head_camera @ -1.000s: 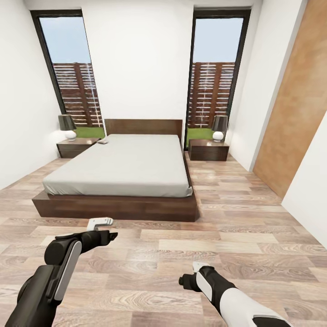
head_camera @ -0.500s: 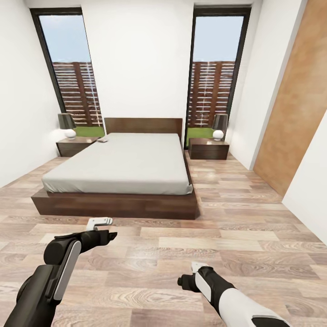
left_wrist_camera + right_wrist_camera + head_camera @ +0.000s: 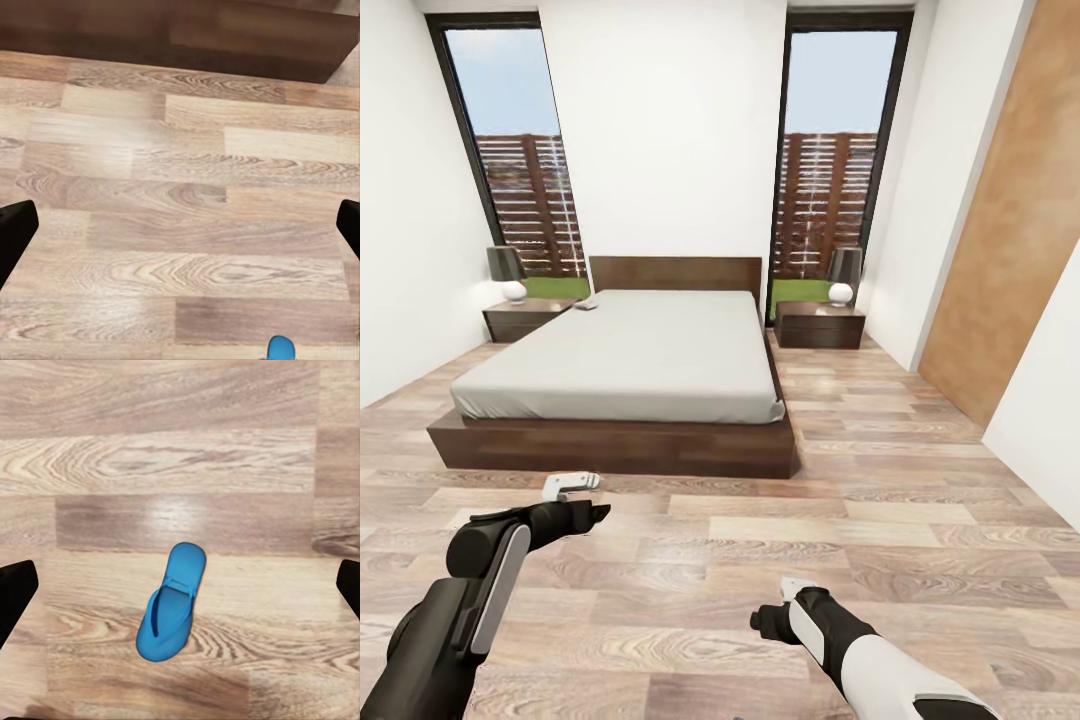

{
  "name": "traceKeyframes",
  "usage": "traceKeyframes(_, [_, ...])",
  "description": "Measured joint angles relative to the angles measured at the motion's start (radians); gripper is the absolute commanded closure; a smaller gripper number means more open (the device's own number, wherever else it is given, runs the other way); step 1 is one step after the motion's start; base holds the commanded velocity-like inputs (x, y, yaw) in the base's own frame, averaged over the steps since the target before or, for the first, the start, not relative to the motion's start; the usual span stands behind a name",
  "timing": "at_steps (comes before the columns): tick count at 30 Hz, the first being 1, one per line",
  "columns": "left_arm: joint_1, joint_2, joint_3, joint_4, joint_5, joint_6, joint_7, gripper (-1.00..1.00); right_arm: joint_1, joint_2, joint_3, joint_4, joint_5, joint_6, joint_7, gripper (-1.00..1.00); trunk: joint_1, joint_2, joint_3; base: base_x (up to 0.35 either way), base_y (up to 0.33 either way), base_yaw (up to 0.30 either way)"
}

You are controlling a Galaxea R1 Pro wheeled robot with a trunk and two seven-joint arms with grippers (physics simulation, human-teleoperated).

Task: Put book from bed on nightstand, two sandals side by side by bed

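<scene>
The bed stands ahead against the far wall, with a nightstand on its left and another nightstand on its right. A small flat object, the book, lies at the mattress's far left corner. In the right wrist view a blue sandal lies flat on the plank floor under my right gripper, which is open and above it. The tip of a blue sandal shows at the edge of the left wrist view. My left gripper hangs open over bare floor near the bed's foot.
A lamp stands on the left nightstand and a lamp on the right one. Tall windows flank the headboard. A brown door is on the right wall. Wood floor runs wide along the bed's right side.
The whole picture has shifted a little, so the camera has moved and the bed sits slightly higher in it. My left arm sits a bit more to the left. Both grippers stay open.
</scene>
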Motion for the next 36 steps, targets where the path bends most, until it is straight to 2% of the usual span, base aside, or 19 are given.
traceKeyframes(2, [-0.006, 0.008, 0.013, -0.001, 0.002, 0.000, 0.000, -1.00, 0.000, 0.000, 0.000, 0.000, 0.000, 0.000, 0.000, -1.00, 0.008, -0.014, -0.006, 0.000, 0.000, 0.000])
traceKeyframes(5, [-0.022, 0.032, 0.059, -0.001, 0.005, 0.000, 0.000, -1.00, 0.000, 0.000, 0.000, 0.000, 0.000, 0.000, 0.000, -1.00, 0.019, -0.035, -0.016, 0.000, 0.000, 0.000])
traceKeyframes(7, [-0.026, 0.039, 0.073, -0.001, 0.011, 0.000, 0.000, -1.00, 0.000, 0.000, 0.000, 0.000, 0.000, 0.000, 0.000, -1.00, 0.027, -0.049, -0.022, 0.000, 0.000, 0.000])
traceKeyframes(9, [-0.032, 0.060, 0.094, -0.001, 0.030, 0.000, 0.000, -1.00, 0.000, 0.000, 0.000, 0.001, 0.000, 0.001, 0.000, -1.00, 0.035, -0.063, -0.028, 0.000, 0.000, 0.000])
traceKeyframes(12, [-0.040, 0.109, 0.113, -0.001, 0.082, 0.000, 0.000, -1.00, 0.000, 0.000, 0.000, 0.002, 0.000, 0.001, 0.000, -1.00, 0.046, -0.084, -0.038, 0.000, 0.000, 0.000])
traceKeyframes(13, [-0.040, 0.110, 0.113, -0.001, 0.085, 0.000, 0.000, -1.00, 0.000, 0.000, 0.000, 0.002, 0.000, 0.001, 0.000, -1.00, 0.050, -0.091, -0.041, 0.000, 0.000, 0.000])
traceKeyframes(15, [-0.043, 0.146, 0.120, -0.001, 0.135, 0.000, 0.000, -1.00, 0.000, 0.000, 0.000, 0.002, 0.000, 0.000, 0.000, -1.00, 0.058, -0.105, -0.047, 0.000, 0.000, 0.000])
traceKeyframes(18, [-0.045, 0.199, 0.127, 0.000, 0.230, 0.000, 0.000, -1.00, 0.000, 0.000, 0.000, 0.002, 0.000, 0.000, 0.000, -1.00, 0.069, -0.126, -0.056, 0.000, 0.000, 0.000])
traceKeyframes(19, [-0.045, 0.199, 0.127, 0.000, 0.232, 0.000, 0.000, -1.00, 0.000, 0.000, 0.000, 0.002, 0.000, 0.000, 0.000, -1.00, 0.073, -0.133, -0.060, 0.000, 0.000, 0.000])
traceKeyframes(22, [-0.047, 0.245, 0.129, 0.001, 0.317, 0.000, 0.000, -1.00, 0.000, 0.000, 0.000, 0.002, 0.000, 0.000, 0.000, -1.00, 0.084, -0.154, -0.069, 0.000, 0.000, 0.000])
traceKeyframes(24, [-0.047, 0.266, 0.130, 0.001, 0.357, 0.000, 0.000, -1.00, 0.000, 0.000, 0.000, 0.002, 0.000, 0.000, 0.000, -1.00, 0.092, -0.168, -0.075, 0.000, 0.000, 0.000])
traceKeyframes(25, [-0.047, 0.267, 0.130, 0.001, 0.358, 0.000, 0.000, -1.00, 0.000, 0.000, 0.000, 0.002, 0.000, 0.000, 0.000, -1.00, 0.096, -0.175, -0.078, 0.000, 0.000, 0.000])
traceKeyframes(29, [-0.047, 0.289, 0.132, 0.001, 0.399, 0.000, 0.000, -1.00, 0.000, 0.000, 0.000, 0.002, 0.000, 0.001, 0.000, -1.00, 0.111, -0.203, -0.091, 0.000, 0.000, 0.000])
traceKeyframes(36, [-0.047, 0.298, 0.133, 0.002, 0.418, 0.000, 0.001, -1.00, 0.000, 0.000, 0.000, 0.002, -0.001, 0.001, -0.001, -1.00, 0.138, -0.252, -0.113, 0.000, 0.000, 0.000])
